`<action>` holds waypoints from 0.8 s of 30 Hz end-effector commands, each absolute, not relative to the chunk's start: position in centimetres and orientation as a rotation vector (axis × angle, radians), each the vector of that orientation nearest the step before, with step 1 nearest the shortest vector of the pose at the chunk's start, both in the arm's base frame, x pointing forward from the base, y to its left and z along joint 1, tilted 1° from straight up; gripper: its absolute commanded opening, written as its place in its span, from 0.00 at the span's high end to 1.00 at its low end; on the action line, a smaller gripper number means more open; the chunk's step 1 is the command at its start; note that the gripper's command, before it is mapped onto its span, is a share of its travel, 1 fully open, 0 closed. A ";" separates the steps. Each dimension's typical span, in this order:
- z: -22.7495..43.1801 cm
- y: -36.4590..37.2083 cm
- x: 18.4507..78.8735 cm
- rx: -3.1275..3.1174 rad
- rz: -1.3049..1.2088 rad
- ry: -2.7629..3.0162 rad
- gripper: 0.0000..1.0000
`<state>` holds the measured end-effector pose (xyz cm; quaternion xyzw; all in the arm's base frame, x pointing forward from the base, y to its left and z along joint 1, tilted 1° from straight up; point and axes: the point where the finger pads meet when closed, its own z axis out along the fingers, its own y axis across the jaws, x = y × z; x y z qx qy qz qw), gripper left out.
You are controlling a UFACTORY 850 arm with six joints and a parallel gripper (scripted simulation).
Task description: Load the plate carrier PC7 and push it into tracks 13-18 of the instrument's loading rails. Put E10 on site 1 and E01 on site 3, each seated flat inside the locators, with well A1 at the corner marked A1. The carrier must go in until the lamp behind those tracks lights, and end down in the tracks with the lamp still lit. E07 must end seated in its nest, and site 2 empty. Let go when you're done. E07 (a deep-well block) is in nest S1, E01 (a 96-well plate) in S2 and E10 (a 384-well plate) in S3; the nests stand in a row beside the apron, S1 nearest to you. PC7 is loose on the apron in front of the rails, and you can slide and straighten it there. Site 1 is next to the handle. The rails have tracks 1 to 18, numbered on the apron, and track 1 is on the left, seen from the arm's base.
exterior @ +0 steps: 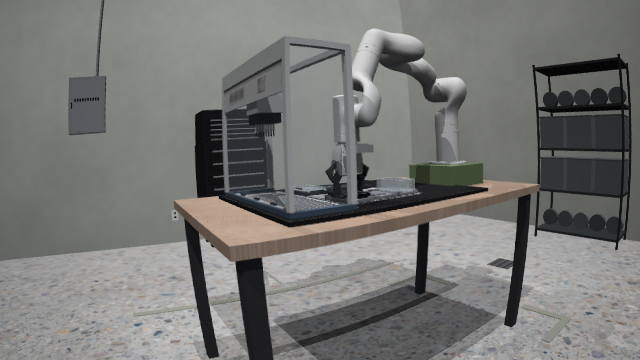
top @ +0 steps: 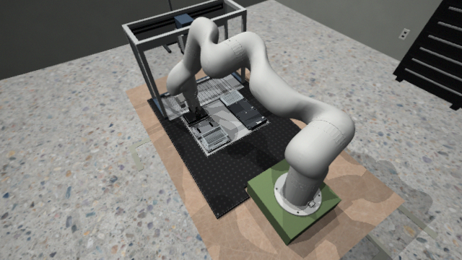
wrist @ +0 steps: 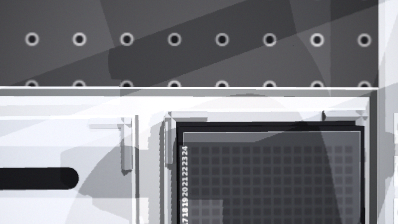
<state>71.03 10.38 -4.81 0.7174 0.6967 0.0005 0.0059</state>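
Note:
The pale plate carrier PC7 (top: 207, 130) lies on the apron in front of the rails. My gripper (top: 195, 115) stands straight down over its far end, shut on the dark 384-well plate E10 (wrist: 270, 172). In the wrist view E10 sits inside the corner locators of the site beside the handle slot (wrist: 37, 178), with column numbers up to 24 along its left edge. My fingertips are out of that view. A clear 96-well plate, E01 (top: 215, 138), lies on the carrier's near end. The site between the two plates looks bare. The gripper also shows in the exterior view (exterior: 346, 177).
The row of nests (top: 245, 110) stands right of the carrier; which ones hold plates I cannot tell. The instrument frame (top: 180, 40) and its loading rails (top: 216, 87) stand just behind. Black perforated mat (wrist: 200, 45) lies beyond the carrier's edge. The arm's green base (top: 292, 206) is near right.

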 end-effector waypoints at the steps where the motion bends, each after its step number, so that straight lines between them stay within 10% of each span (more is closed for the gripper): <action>1: -4.7 10.4 71.1 2.244 0.005 2.180 1.00; 24: -3.5 10.4 71.1 2.244 0.005 2.180 1.00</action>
